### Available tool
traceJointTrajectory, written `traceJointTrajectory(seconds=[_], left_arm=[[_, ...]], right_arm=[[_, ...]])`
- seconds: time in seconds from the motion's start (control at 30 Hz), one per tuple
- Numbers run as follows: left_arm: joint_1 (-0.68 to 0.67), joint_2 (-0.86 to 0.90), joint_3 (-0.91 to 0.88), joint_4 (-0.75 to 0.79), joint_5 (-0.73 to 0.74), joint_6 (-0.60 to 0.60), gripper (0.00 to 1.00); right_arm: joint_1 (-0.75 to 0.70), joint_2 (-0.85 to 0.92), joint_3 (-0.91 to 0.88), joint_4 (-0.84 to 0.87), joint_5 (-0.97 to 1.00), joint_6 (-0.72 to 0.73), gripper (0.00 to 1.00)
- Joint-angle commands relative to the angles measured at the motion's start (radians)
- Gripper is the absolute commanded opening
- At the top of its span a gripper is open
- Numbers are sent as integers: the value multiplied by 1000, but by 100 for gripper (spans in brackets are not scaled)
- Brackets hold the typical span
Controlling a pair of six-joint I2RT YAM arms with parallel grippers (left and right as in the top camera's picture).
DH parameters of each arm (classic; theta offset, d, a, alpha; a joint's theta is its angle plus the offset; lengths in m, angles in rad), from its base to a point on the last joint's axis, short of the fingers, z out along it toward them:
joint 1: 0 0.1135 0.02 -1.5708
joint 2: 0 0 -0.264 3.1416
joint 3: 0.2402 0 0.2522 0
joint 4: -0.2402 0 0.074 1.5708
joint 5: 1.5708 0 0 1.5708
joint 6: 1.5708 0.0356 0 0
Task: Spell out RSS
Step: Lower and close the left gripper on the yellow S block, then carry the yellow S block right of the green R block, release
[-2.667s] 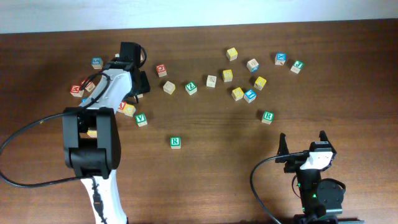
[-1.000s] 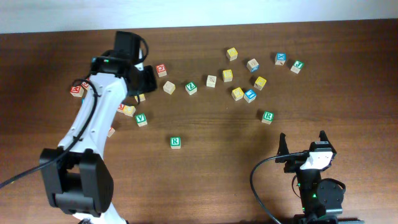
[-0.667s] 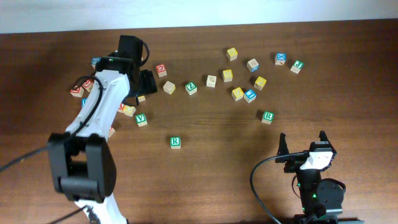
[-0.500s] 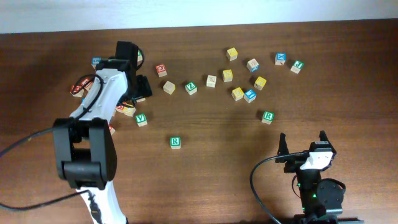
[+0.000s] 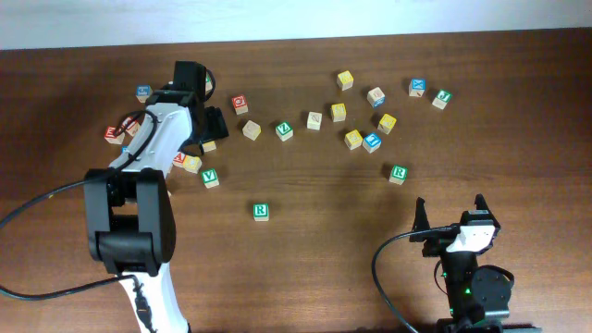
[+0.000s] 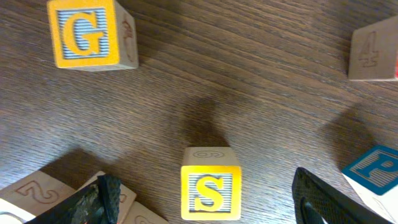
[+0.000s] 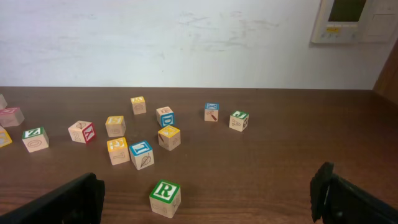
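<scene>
Left arm has stayed over the left-hand cluster since the earlier frame.

Overhead: one green-faced wooden cube with a white R (image 5: 261,212) sits alone on the dark wooden worktop (image 5: 305,268), well apart from both sets of fingers. I judge it the first letter set out, with both S cubes outstanding. A second green R cube (image 5: 398,173) lies nearer the right fingers (image 5: 419,215).

Left wrist: left fingers (image 6: 320,199) stand wide and hold nothing. A yellow-faced wooden S cube (image 6: 211,190) sits between them. A yellow G cube (image 6: 87,34) lies beyond, and a blue P cube (image 6: 373,171) just outside one finger crowds the approach.

Right wrist: right fingers are wide and empty. The second S is not identified.
</scene>
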Motion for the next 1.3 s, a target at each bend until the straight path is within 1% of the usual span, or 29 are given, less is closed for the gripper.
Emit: traceJointTrajectory(seconds=[0.0, 0.07, 0.17, 0.27, 0.3, 0.43, 0.63, 0.7, 0.73, 0.8, 0.87, 1.17, 1.27], left_arm=[[-4, 42, -3, 3, 26, 16, 78], [-4, 60, -3, 1, 26, 16, 77], [-4, 83, -3, 2, 26, 16, 72], [-4, 85, -3, 3, 26, 41, 58], [-4, 85, -3, 6, 26, 56, 55], [-4, 85, -3, 11, 26, 65, 54], [-4, 85, -3, 29, 26, 60, 45], [-4, 85, -3, 29, 26, 60, 38], [-4, 85, -3, 28, 26, 60, 37], [-4, 85, -3, 28, 26, 60, 37], [-4, 85, -3, 25, 26, 60, 32], [-4, 85, -3, 29, 26, 60, 30], [-4, 84, -3, 28, 26, 60, 22]], right_arm=[[6, -8, -7, -6, -6, 10, 98], [6, -8, -7, -6, -6, 10, 98], [6, -8, -7, -6, -6, 10, 98], [6, -8, -7, -6, -6, 10, 98], [6, -8, -7, -6, -6, 10, 98], [6, -8, -7, -6, -6, 10, 98], [6, -8, -7, -6, -6, 10, 98], [6, -8, -7, -6, -6, 10, 98], [6, -8, -7, -6, -6, 10, 98], [6, -8, -7, -6, -6, 10, 98], [6, -8, -7, -6, -6, 10, 98], [6, -8, -7, -6, -6, 10, 98], [6, -8, -7, -6, -6, 10, 98]])
